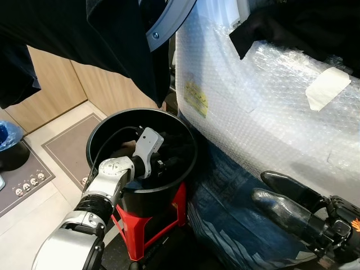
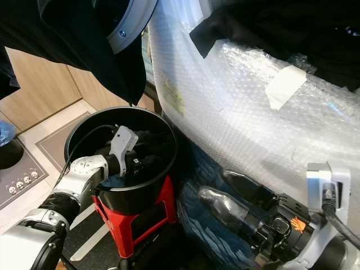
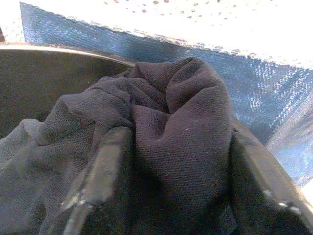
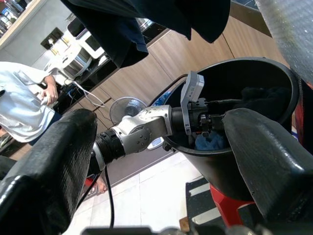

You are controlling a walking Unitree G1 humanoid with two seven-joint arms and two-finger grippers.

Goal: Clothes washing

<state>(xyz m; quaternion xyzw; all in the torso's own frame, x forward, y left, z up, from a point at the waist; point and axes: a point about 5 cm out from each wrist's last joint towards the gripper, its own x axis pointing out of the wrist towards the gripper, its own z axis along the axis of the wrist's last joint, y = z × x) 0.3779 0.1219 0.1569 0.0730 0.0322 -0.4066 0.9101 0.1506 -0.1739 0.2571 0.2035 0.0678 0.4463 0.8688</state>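
My left claw (image 1: pixel 163 164) is down inside the black bucket (image 1: pixel 95 138), near the middle of its mouth, clenched on a fold of dark cloth (image 3: pixel 181 127); the left wrist view shows the fabric bunched up between both fingers (image 3: pixel 100 171). The rest of the laundry lies in the bucket toward 3 o'clock. The bucket stands on a red stool (image 1: pixel 138 230).

Step in hand, as I judge it: lift this garment out for the washer. To do it well, keep the grip firm, raise straight up until the cloth clears the rim, then swing. A slanted pull would drag cloth on the rim and could tip the bucket off its small stool.

Room: the bubble-wrapped appliance (image 1: pixel 270 112) stands just beside the bucket at 3 o'clock, with blue sheeting (image 1: pixel 225 208) below. Dark clothes (image 1: pixel 101 39) hang at 12 o'clock over the bucket, so headroom is tight. Floor opens toward 9 o'clock.

My right claw (image 2: pixel 225 194) is released, idle, near the sheeting at 5 o'clock.

A person (image 4: pixel 24 112) stands in the background of the right wrist view.
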